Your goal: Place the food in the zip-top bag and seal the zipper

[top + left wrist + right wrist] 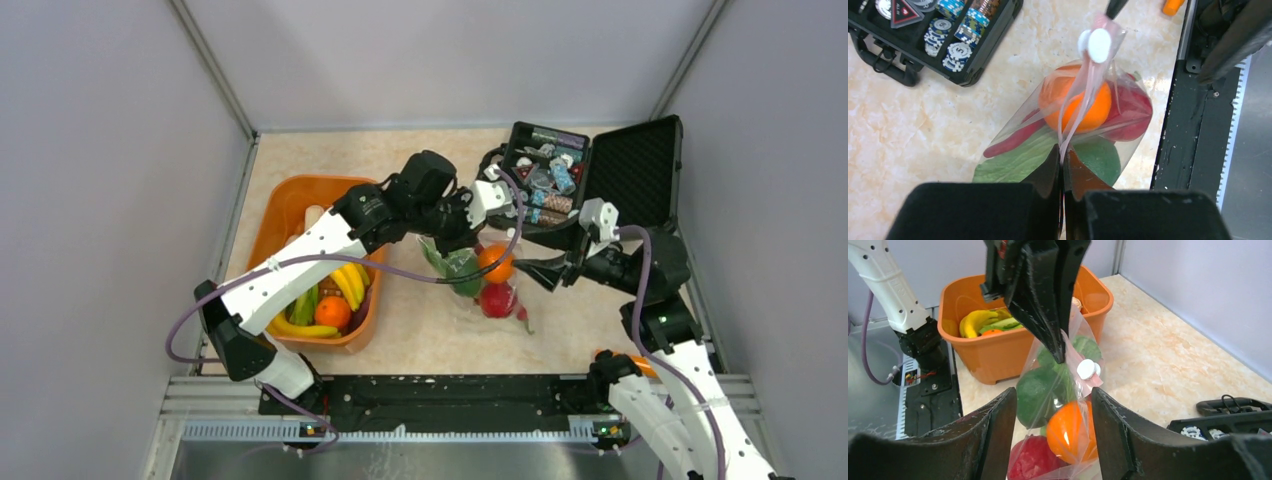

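While left fingers pinch zip-top bag, right fingers spread; food partly hidden.

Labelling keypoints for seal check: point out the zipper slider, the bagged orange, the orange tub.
zipper slider (pixel 1099 45), left wrist view, white tab face.
orange (pixel 1095 112), left wrist view, right side, behind plastic.
orange tub (pixel 998 357), right wrist view, front wall.

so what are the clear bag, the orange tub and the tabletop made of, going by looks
The bag: thin clear plastic film, glossy; it creases and the orange shows through. The tub: probably rigid moulded plastic, smooth with a dull sheen and a thick rim. The tabletop: beige veined marble look, faintly shiny; stone or printed laminate, cannot tell.
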`<act>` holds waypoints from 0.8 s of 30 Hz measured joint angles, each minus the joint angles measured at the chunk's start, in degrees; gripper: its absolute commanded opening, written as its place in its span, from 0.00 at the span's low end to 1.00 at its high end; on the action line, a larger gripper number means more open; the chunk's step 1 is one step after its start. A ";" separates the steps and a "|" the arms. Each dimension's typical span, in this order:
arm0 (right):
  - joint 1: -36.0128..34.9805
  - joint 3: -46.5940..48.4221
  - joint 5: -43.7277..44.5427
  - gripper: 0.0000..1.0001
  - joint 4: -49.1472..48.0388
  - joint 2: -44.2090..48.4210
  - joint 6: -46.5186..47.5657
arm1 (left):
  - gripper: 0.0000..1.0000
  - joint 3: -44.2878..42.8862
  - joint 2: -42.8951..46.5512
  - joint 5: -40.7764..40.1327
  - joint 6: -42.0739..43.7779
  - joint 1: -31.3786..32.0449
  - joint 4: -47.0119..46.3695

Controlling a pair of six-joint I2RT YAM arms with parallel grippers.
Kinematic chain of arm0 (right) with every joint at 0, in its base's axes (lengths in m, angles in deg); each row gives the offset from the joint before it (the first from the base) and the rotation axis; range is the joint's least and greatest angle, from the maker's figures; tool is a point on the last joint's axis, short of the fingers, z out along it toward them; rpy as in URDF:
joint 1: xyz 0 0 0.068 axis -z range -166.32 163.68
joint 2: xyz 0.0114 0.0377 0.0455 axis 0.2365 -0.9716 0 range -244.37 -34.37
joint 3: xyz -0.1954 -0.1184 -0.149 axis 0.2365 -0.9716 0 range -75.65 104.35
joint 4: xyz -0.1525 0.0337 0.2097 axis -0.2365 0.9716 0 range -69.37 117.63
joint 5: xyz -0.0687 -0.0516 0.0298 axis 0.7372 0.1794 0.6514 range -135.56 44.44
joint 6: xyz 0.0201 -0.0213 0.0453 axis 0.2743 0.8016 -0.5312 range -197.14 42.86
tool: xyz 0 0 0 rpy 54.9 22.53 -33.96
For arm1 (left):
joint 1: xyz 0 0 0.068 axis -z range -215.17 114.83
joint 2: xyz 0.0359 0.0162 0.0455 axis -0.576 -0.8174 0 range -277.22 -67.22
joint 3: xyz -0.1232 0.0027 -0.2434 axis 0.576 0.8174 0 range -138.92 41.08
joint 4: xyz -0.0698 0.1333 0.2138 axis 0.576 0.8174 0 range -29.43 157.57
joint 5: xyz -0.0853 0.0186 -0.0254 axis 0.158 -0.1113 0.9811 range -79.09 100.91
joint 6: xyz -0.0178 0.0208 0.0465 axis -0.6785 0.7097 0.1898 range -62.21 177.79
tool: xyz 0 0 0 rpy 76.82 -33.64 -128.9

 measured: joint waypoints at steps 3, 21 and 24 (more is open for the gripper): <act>0.00 -0.22 0.37 0.58 -1.99 -1.11 -1.18 | 0.00 0.00 1.18 -1.77 -1.09 1.07 -0.57; 0.00 -1.84 0.02 0.62 -12.72 -12.68 -6.21 | 0.00 0.28 1.77 -5.81 -2.29 3.43 -1.33; 0.00 -0.90 -1.20 0.63 -11.65 -15.58 -4.92 | 0.00 0.28 1.77 -5.79 -2.08 3.78 -1.31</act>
